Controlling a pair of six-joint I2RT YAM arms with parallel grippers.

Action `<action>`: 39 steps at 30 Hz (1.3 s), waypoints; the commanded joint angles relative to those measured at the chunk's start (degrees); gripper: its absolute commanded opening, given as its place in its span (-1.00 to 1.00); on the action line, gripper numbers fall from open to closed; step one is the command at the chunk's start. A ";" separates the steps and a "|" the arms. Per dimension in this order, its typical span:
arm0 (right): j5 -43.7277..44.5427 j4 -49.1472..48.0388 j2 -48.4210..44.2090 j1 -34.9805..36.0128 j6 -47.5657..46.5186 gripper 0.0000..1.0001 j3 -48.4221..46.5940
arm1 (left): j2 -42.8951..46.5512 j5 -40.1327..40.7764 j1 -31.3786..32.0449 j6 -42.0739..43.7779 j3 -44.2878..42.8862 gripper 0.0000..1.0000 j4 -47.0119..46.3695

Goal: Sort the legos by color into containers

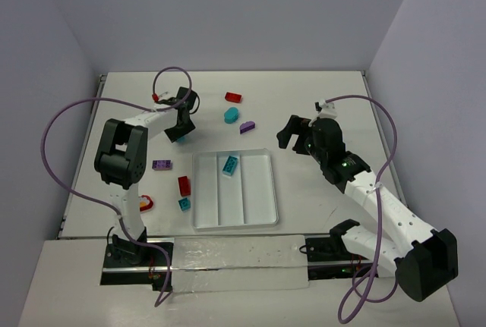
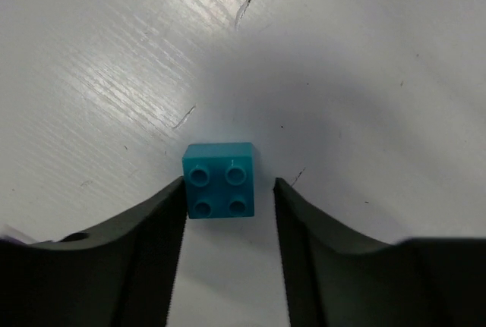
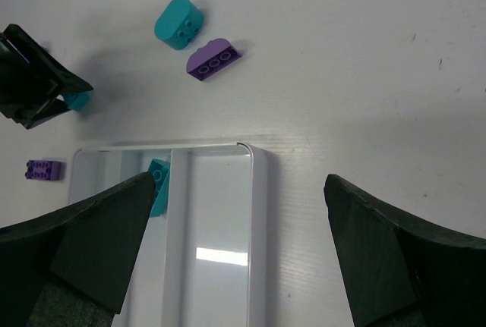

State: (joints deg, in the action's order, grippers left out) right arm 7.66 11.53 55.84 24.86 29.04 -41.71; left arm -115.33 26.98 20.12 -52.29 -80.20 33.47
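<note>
Overall level: bright, even and diffuse in all three views; the colours read cleanly.
Source: overhead, since the shadows fall close under each object.
Shadows: a soft grey patch lies on the table (image 2: 114, 61) around the teal brick (image 2: 219, 180). A fainter shadow runs along the outer right side of the tray (image 3: 222, 256).
Glare: there is a white rectangular highlight on the tray floor in the right wrist view, and a streaky sheen on the table surface in the left wrist view.
Focus: the brick studs and table scratches are sharp. The dark fingers (image 2: 137, 259) of the left gripper (image 2: 230, 190) and those of the right gripper (image 3: 240, 183) are slightly soft at the frame bottom.
Top view: small bricks are coarse, with their studs barely resolved.
</note>
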 commanded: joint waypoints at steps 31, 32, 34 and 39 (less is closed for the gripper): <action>4.20 -1.05 -3.12 -0.10 2.36 1.00 -0.74 | 25.79 -2.87 32.87 7.00 17.43 -0.99 -3.18; 4.51 -0.99 -3.49 -0.16 2.42 1.00 -0.74 | 25.54 -2.74 33.80 6.87 17.36 -0.99 -2.99; 4.78 -0.83 -3.78 -0.09 2.43 1.00 -0.80 | 25.20 -2.88 34.69 6.26 17.59 -0.99 -3.27; 4.86 -0.36 -3.88 -0.10 2.72 1.00 -1.05 | 23.72 -2.87 36.72 6.02 18.06 -0.98 -3.71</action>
State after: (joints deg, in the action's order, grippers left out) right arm 11.12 11.44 52.86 24.86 31.04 -41.71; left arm -90.09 23.50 55.65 -45.21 -61.69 31.93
